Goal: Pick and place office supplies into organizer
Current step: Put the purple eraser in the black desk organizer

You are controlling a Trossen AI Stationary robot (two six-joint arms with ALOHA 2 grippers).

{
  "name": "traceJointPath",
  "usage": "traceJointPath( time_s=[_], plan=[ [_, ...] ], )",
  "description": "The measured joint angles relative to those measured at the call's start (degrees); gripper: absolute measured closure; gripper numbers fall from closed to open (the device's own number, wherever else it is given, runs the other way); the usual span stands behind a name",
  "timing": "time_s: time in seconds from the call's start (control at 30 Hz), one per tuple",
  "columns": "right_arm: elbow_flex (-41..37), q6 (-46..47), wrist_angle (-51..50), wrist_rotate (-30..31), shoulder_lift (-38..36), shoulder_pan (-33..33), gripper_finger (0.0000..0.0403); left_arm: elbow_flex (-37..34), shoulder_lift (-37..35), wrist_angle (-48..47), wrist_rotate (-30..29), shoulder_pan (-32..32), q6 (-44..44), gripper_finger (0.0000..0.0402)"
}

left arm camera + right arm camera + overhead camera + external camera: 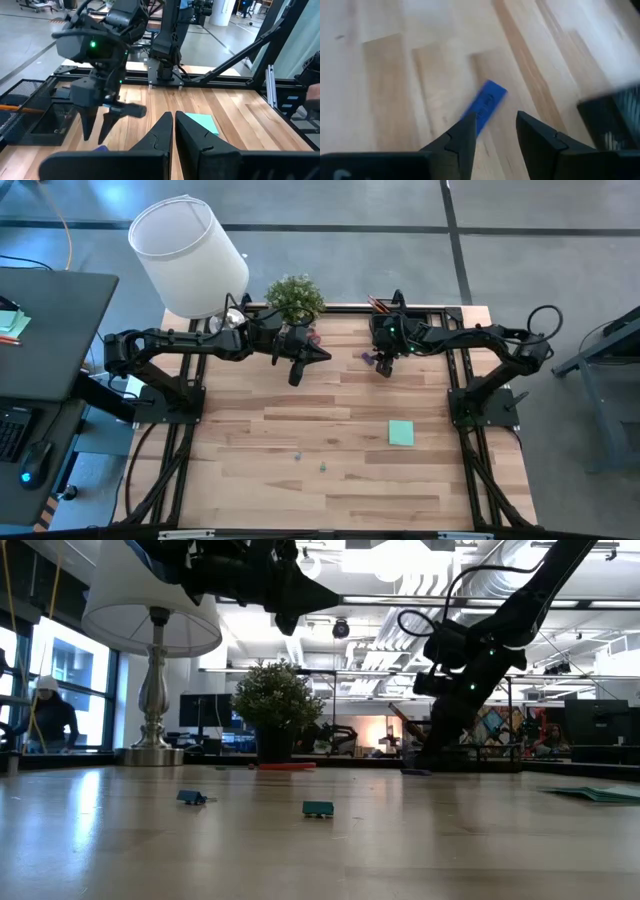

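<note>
Light wooden table (260, 470), mint-green sticky-note pad (401, 433), potted plant (295, 298), lamp (188, 257), organizer (383, 310), purple piece (366, 358)

1. The organizer (385, 308) at the table's far edge is largely covered by the right arm in the high view; its compartments cannot be made out, and only orange pencil ends (377, 302) stick out.
2. In the right wrist view, the blue-purple piece (485, 106) is blurred, and its near end is hidden behind one finger (461, 141) of the right gripper (495, 132).
3. Two small items (297, 452) near the table's middle are too tiny in the high view to identify.
4. The left arm hides part of the red item (285, 766) in front of the potted plant in the high view.
5. The lamp (152, 625) shade's top is cut off in the low view.
</note>
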Motion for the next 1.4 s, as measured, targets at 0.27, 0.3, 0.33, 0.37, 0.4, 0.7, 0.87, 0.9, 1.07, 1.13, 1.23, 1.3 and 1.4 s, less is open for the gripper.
traceJointPath(
  time_s=[0.27, 0.3, 0.33, 0.37, 0.4, 0.7, 0.87, 0.9, 1.07, 1.13, 1.23, 1.3, 1.4],
  plan=[
    [0.00, 10.88, 1.64, 3.56, 4.12, 5.14, 0.0211, 0.00, 0.00, -0.08, -0.09, 0.00, 0.00, 0.0394],
    [0.00, 11.29, 2.01, 5.18, 4.46, 5.74, 0.0206, 0.00, 0.00, -0.02, -0.13, 0.00, -0.02, 0.0394],
    [0.02, 12.11, 2.37, 6.50, 4.77, 6.25, 0.0203, 0.00, 0.00, 0.02, -0.13, 0.00, -0.02, 0.0394],
    [0.11, 12.99, 2.72, 7.82, 5.17, 6.71, 0.0200, 0.00, 0.00, 0.22, -0.13, 0.00, -0.02, 0.0394],
    [0.16, 13.93, 2.93, 9.01, 5.51, 7.06, 0.0198, 0.00, 0.00, 0.49, -0.13, 0.00, -0.02, 0.0394],
    [0.28, 15.24, 3.41, 15.22, 7.07, 8.82, 0.0254, 0.00, 0.00, 0.37, -0.13, 0.00, -0.04, 0.0394],
    [0.26, 14.98, 3.70, 16.74, 7.11, 8.80, 0.0334, 0.00, 0.00, 0.39, -0.14, 0.00, -0.07, 0.0394],
    [0.26, 14.68, 3.65, 16.74, 7.11, 8.80, 0.0350, 0.00, 0.00, 0.40, -0.15, 0.00, -0.07, 0.0394],
    [0.23, 13.01, 3.30, 16.24, 6.22, 8.71, 0.0393, 0.00, 0.00, 0.38, -0.15, 0.00, -0.17, 0.0394],
    [0.20, 12.34, 3.06, 16.18, 4.72, 8.68, 0.0388, 0.00, 0.00, 0.39, -0.15, 0.00, -0.17, 0.0394],
    [0.33, 11.16, -0.03, 17.87, 1.33, 8.21, 0.0380, 0.00, 0.00, 0.39, -0.15, 0.00, -0.17, 0.0394],
    [1.52, 9.89, -1.89, 18.80, -1.16, 7.61, 0.0384, 0.00, 0.00, 0.39, -0.15, 0.00, -0.15, 0.0394],
    [2.77, 7.42, -6.27, 18.85, -4.34, 6.08, 0.0399, 0.00, 0.00, 0.39, -0.15, 0.00, -0.15, 0.0394]
  ],
)
